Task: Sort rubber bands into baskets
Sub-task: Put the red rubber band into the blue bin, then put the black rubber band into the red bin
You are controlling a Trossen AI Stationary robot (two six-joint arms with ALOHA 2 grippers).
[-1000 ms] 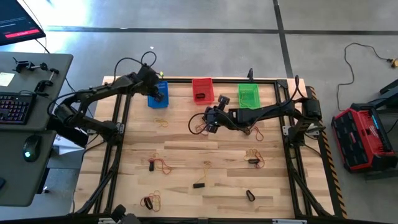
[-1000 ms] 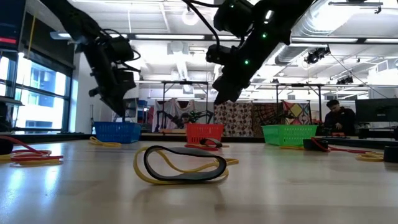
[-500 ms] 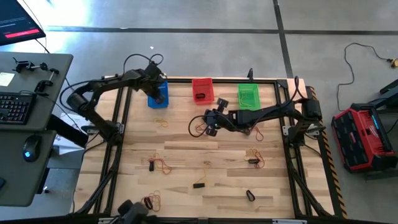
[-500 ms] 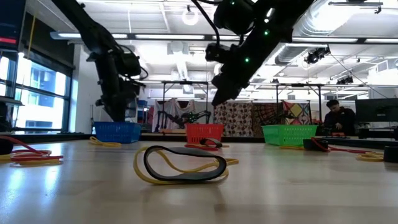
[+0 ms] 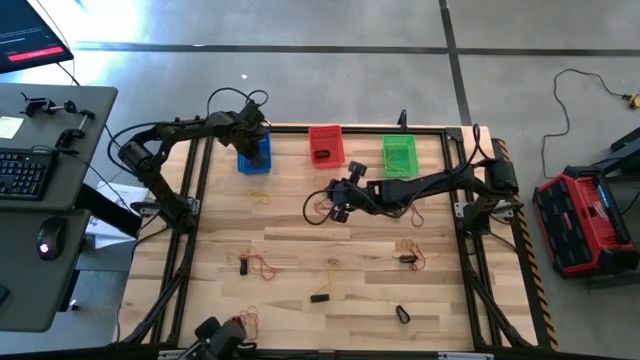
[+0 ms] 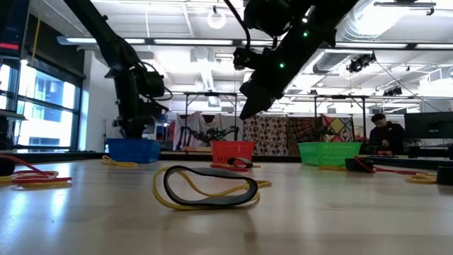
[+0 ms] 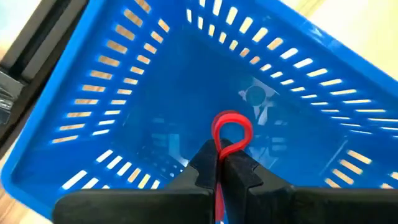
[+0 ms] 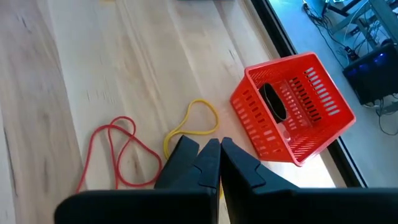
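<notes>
- Pinching a red rubber band (image 7: 231, 134), the left gripper (image 7: 221, 167) hangs over the blue basket (image 7: 124, 99).
- Right gripper (image 8: 214, 155), fingers pressed together and empty, hovers beside the red basket (image 8: 292, 115), above yellow (image 8: 189, 127) and red (image 8: 115, 152) bands.

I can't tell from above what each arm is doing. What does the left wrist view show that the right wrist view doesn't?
Only the left wrist view: the left gripper shut on a red rubber band, held over the inside of the blue basket.

Only the right wrist view: the right gripper shut and holding nothing, above the table, with a red band and a yellow band lying on the wood, and the red basket with a black band inside.

Both: closed dark fingers and a mesh basket.
</notes>
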